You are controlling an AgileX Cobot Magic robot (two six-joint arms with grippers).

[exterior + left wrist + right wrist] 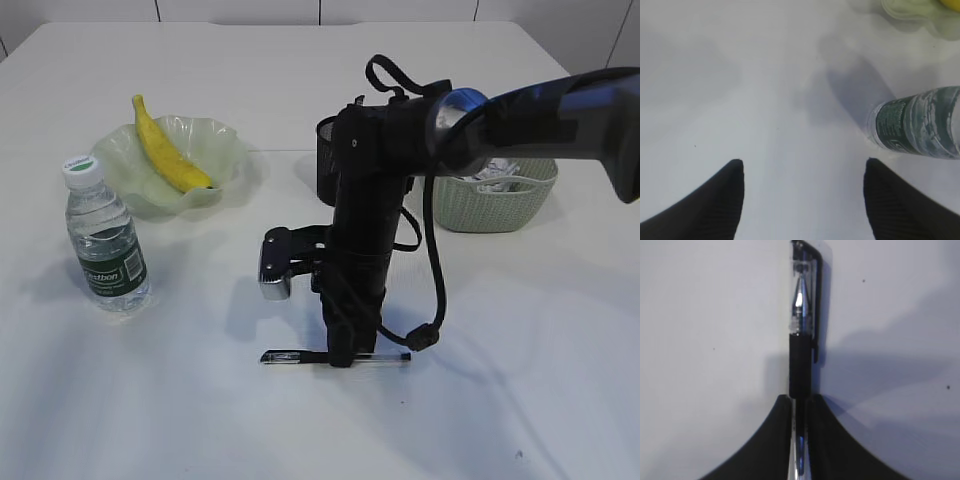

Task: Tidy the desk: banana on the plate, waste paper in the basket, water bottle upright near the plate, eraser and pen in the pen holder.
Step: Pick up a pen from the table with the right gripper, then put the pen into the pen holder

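One pen (801, 340) is pinched in the right gripper (801, 405); one water bottle (920, 122) is noted just beyond the wide-open, empty left gripper (802, 172).

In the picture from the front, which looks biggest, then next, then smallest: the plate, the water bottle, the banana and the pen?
1. plate, the widest
2. water bottle
3. banana
4. pen, thinnest, partly hidden by the right pincer

The bottle stands nearer the camera than the banana, so the order of those two in real length is unsure.
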